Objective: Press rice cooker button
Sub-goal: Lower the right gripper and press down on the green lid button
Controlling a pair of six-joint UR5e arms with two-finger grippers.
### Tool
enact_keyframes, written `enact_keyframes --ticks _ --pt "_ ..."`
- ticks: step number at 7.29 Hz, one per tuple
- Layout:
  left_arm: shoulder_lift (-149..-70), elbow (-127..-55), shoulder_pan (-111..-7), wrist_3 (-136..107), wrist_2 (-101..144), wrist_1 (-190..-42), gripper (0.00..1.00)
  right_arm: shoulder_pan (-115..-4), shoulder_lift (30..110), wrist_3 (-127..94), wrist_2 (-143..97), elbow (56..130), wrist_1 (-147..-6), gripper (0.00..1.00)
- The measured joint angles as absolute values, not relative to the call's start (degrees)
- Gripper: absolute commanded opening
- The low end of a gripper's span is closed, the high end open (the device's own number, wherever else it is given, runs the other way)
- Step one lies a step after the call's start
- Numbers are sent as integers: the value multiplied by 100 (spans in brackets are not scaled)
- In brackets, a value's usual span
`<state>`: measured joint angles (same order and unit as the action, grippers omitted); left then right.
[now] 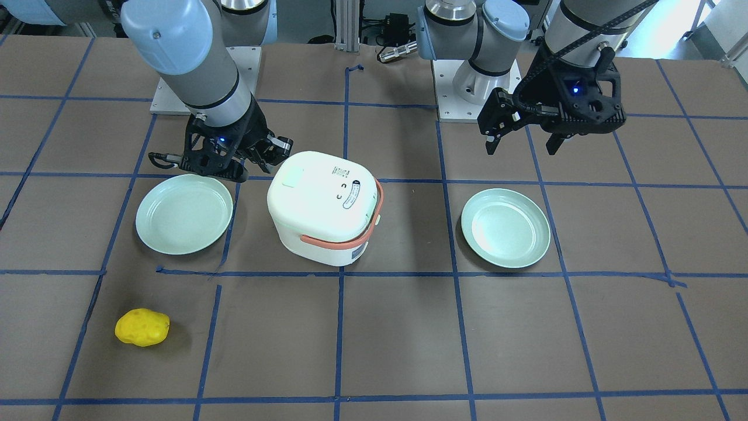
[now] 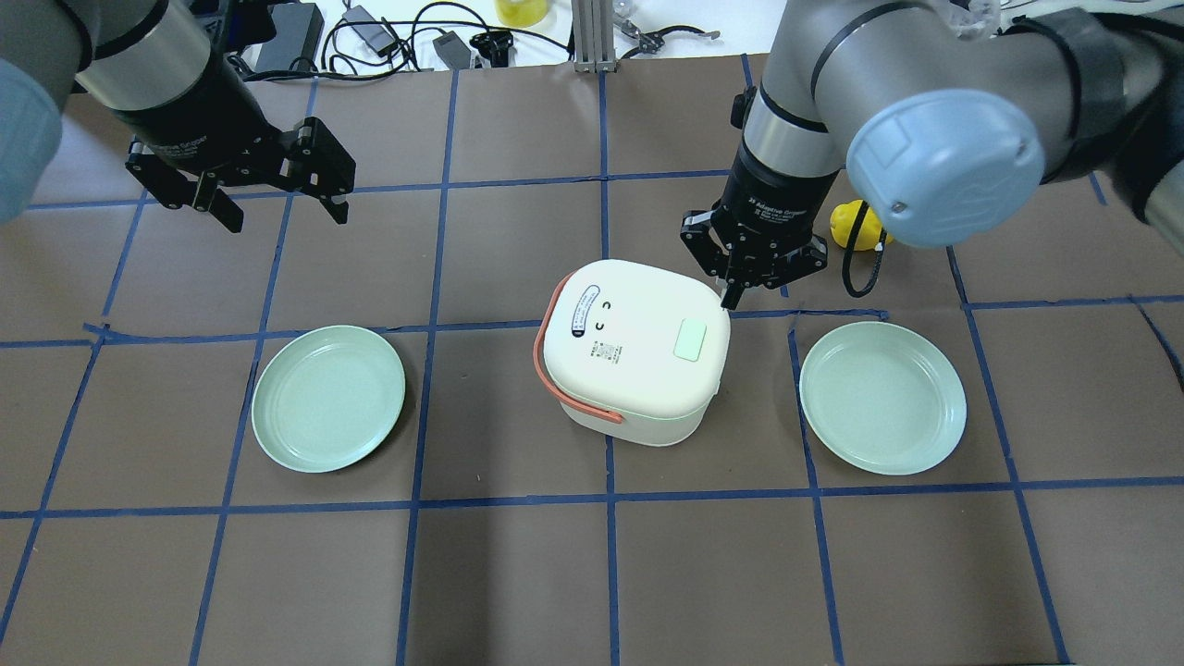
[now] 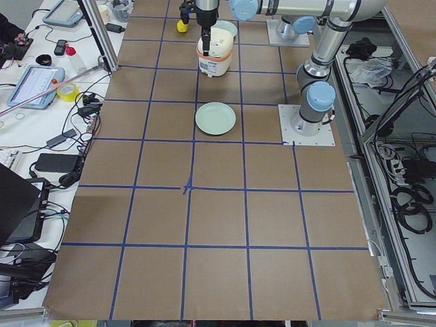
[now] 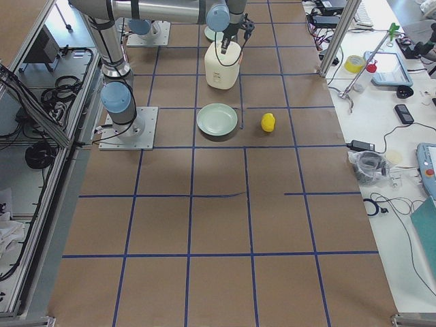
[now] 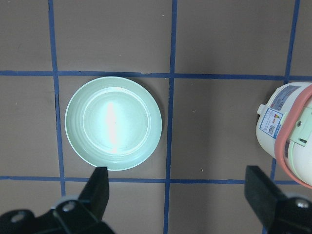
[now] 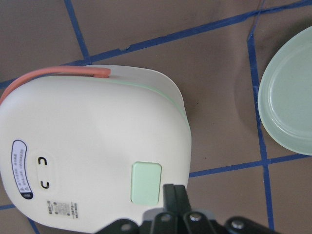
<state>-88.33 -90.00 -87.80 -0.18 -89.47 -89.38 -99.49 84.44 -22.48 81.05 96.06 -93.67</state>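
Observation:
The white rice cooker (image 2: 634,361) with an orange handle stands mid-table, lid closed. Its pale mint-green button (image 2: 691,339) sits near the lid's right edge; it also shows in the right wrist view (image 6: 146,183) and in the front view (image 1: 292,177). My right gripper (image 2: 729,296) is shut and empty, pointing down at the lid's far right edge, just beside the button. In the right wrist view its closed tips (image 6: 174,191) lie next to the button's corner; contact cannot be told. My left gripper (image 2: 268,199) is open and empty, held high at the far left.
Two mint-green plates lie on either side of the cooker, one on the left (image 2: 328,398) and one on the right (image 2: 883,398). A yellow lumpy object (image 2: 851,227) lies behind the right arm. Blue tape lines grid the brown table.

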Motion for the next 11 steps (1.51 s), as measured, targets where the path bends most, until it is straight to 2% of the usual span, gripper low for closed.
enact_keyframes --ticks 3,11 --pt "-8833 -9002 -8780 -18 -8947 -8939 100 -10156 8364 -2321 8049 9878 -9662 0" --pt "-8833 -9002 -8780 -18 -8947 -8939 100 -10187 8195 -2320 7866 9911 -9733 0"
